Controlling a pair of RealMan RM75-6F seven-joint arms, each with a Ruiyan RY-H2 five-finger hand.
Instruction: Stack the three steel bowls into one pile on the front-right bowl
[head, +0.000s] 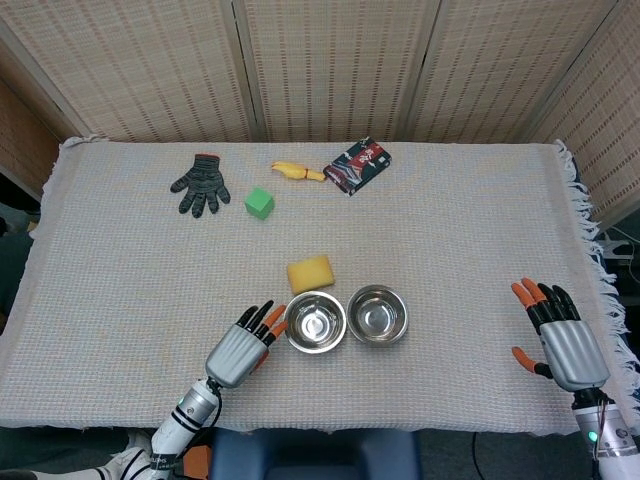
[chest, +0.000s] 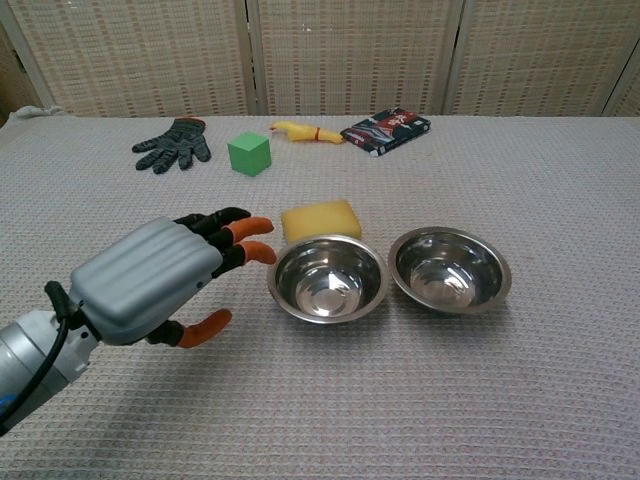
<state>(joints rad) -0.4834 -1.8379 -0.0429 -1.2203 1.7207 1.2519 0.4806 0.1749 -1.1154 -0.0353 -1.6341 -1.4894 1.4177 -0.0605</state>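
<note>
Two steel bowls sit rim to rim at the surface's (head: 120, 260) front: the left bowl (head: 315, 322) and right bowl (head: 377, 315). A yellow sponge (head: 310, 273) lies just behind the left one. The left robot hand (head: 243, 350), released, fingers spread, reaches its rim; the right robot hand (head: 556, 335) rests released far right.

It looked like a staged test room: a table (head: 480, 230) under a woven cloth (head: 120, 270), hemmed in by wicker screens (head: 330, 65), with odd props scattered about.

Bright, even light; soft shadows.
</note>
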